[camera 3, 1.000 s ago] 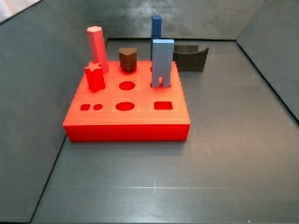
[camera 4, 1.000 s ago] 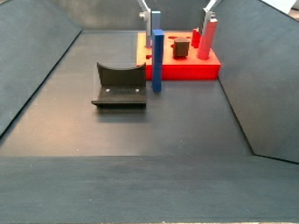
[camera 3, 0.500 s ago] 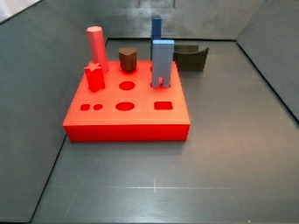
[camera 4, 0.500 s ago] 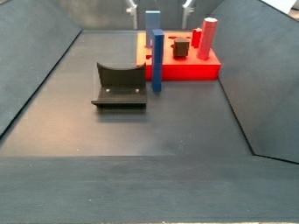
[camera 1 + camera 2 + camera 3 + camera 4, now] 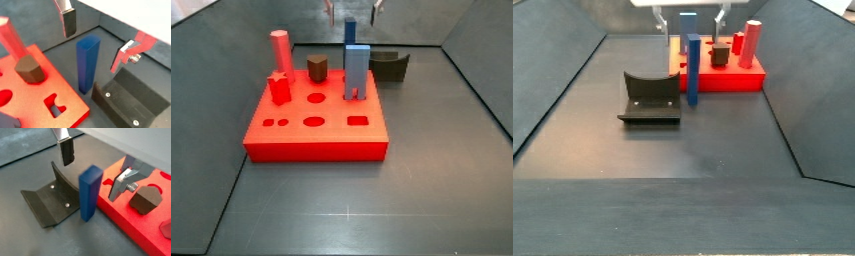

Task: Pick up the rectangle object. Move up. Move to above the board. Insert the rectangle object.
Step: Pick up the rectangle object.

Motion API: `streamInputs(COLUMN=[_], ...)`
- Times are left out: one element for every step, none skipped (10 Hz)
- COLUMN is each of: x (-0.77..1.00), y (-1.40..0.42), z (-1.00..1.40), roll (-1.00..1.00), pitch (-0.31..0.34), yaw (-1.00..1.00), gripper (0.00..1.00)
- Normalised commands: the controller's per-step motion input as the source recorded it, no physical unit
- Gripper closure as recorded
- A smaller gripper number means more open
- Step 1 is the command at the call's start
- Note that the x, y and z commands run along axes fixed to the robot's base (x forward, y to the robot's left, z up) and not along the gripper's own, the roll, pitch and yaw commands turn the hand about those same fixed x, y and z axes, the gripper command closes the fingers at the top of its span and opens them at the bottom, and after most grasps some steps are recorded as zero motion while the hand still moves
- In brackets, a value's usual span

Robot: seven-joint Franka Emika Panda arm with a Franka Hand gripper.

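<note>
gripper (image 5: 97, 36): wide open, holding nothing, above the bar top | rectangle object (image 5: 87, 65): dark blue bar on the floor between the red board (image 5: 40, 100) and the dark fixture (image 5: 130, 100) | handling: looks hard, smooth, light; pinch its flat sides near the top | stands straight up, long way up-down
</note>
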Motion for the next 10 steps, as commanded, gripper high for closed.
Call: streamInputs(x=[-0.11,-0.04,0.00,0.00,0.00,0.00,0.00,0.00,0.00,0.00], y=[-0.06,0.00,0.00,0.01,0.01,0.08,0.09,0.00,0.00,0.00], z=[-0.35,-0.30,-0.27,-0.18,-0.12,-0.13,-0.05,0.00,0.00,0.00], roll=[0.00,0.00,-0.02,-0.04,-0.03,-0.01,-0.04,-0.01,0.00,0.00], pitch=[-0.061,-0.043,-0.029,-0.007,0.000,0.000,0.000,0.000,0.000,0.000], yaw=[0.08,0.00,0.00,0.00,0.00,0.00,0.00,0.00,0.00,0.00], gripper=[0.00,0.00,0.00,0.00,0.00,0.00,0.00,0.00,0.00,1.00])
